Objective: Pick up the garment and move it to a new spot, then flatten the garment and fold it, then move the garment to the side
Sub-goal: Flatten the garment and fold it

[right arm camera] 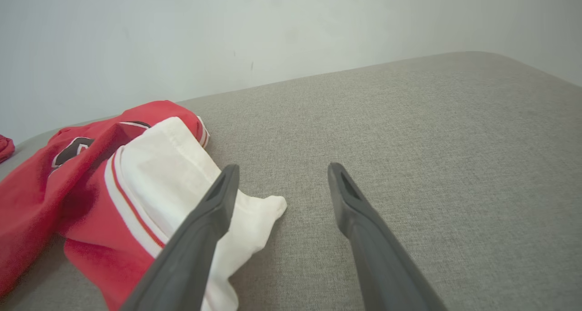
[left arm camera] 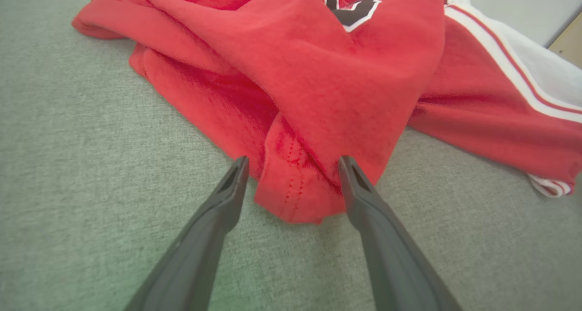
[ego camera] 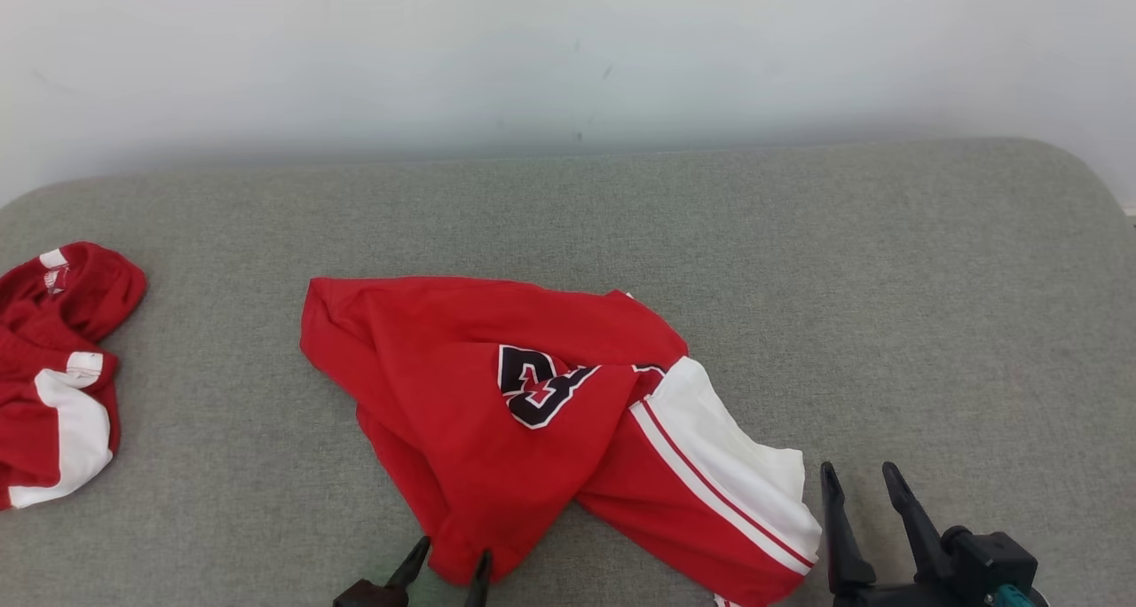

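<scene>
Fabric corner between parted fingers: this is the relation your coming move turns on. Your left gripper [left arm camera: 293,163] has its two dark fingers spread wide, and the nearest red tip of the garment [ego camera: 497,394], a stitched fold, lies in the gap between them. Nothing is clamped; whether the cloth brushes the right-hand finger I cannot tell. The rest of the garment spreads ahead of those fingertips and off to their right, its long axis slanting toward your right gripper [ego camera: 859,469]. That gripper also stands with its fingers apart and empty, and the garment's white panel lies just beside its left finger. Your left arm looks the nearer to a grasp. The garment is a crumpled red top with a black figure edged in white and a white side panel with a thin red stripe. It lies bunched, not flat, on the grey padded surface [ego camera: 887,279].
</scene>
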Controlling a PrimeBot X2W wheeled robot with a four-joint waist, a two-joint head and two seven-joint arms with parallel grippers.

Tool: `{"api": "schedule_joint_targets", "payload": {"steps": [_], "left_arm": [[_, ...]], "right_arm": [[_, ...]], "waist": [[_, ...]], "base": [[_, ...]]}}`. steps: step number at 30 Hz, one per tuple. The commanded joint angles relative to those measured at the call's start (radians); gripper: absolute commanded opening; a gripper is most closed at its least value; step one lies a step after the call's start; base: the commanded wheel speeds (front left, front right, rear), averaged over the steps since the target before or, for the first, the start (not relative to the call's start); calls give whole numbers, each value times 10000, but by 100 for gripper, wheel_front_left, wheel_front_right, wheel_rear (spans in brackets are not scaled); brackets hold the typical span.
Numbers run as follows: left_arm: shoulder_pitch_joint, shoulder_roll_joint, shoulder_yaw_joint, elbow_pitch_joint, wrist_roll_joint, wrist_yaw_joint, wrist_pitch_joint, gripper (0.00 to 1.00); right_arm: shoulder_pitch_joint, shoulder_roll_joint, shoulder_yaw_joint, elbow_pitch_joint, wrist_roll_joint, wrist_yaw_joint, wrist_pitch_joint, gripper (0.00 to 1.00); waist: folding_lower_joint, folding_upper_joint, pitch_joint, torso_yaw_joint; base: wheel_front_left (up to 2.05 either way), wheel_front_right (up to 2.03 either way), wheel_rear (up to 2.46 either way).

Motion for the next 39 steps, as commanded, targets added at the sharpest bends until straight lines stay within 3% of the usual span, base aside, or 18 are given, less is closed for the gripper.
{"api": "schedule_joint_targets", "payload": {"steps": [1,2,8,21,28,32,39], "left_arm": [[99,15,-40,8,-106,17,-30,53],[130,13,-69,6,-196,17,-30,0],[206,50,-12,-336,-541,16,-30,0],[1818,6,1101,-3647,-7,14,-29,0],[2710,-55,848,-3809,-39,16,-29,0],[2859,-42,1169,-3896,47,16,-30,0],[2033,162,1459,-4995,358,16,-30,0]], "right_arm": [[152,4,12,-61,70,11,-25,100],[147,2,27,-62,72,11,-25,100],[303,2,6,-132,85,11,-25,100],[250,4,-220,-457,143,11,-25,100],[134,1,-209,-471,198,11,-25,100],[126,1,-240,-459,194,11,-25,100],[57,-1,-374,-465,89,11,-25,100]], "waist": [[1,0,-51,49],[1,0,-79,75],[1,0,-182,288],[1,0,118,1144],[1,0,267,1267],[1,0,309,1275],[1,0,353,1251]], "base": [[0,0,0],[0,0,0],[0,0,0],[0,0,0],[0,0,0],[0,0,0],[0,0,0]]}}
